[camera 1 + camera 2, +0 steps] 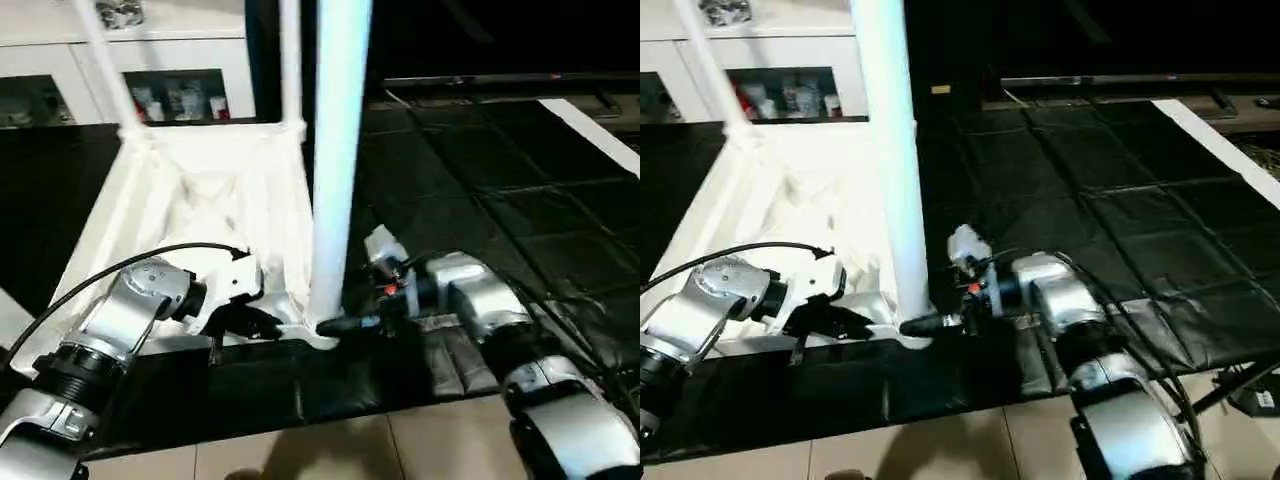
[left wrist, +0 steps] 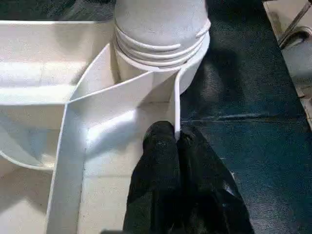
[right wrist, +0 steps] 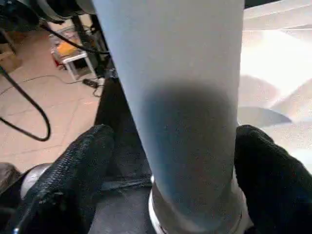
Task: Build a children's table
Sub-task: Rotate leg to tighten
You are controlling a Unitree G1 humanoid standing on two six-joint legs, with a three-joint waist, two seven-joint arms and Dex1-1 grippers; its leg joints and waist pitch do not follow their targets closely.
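Right gripper (image 1: pixel 335 326) reaches in level at the foot of the near leg (image 1: pixel 338 150), its two black fingers (image 3: pixel 73 175) spread wide on either side of the tube without visibly pressing it, so it looks released rather than clamped. Left gripper (image 1: pixel 262 322) is clenched on the upturned top's thin outer wall, one fingertip inside and one outside, just beside the corner socket (image 2: pixel 161 58) where that leg stands upright. Upside down on the black mat (image 1: pixel 480 180), the top carries two more legs (image 1: pixel 105 70) at its far corners, before a white cabinet (image 1: pixel 40 60).
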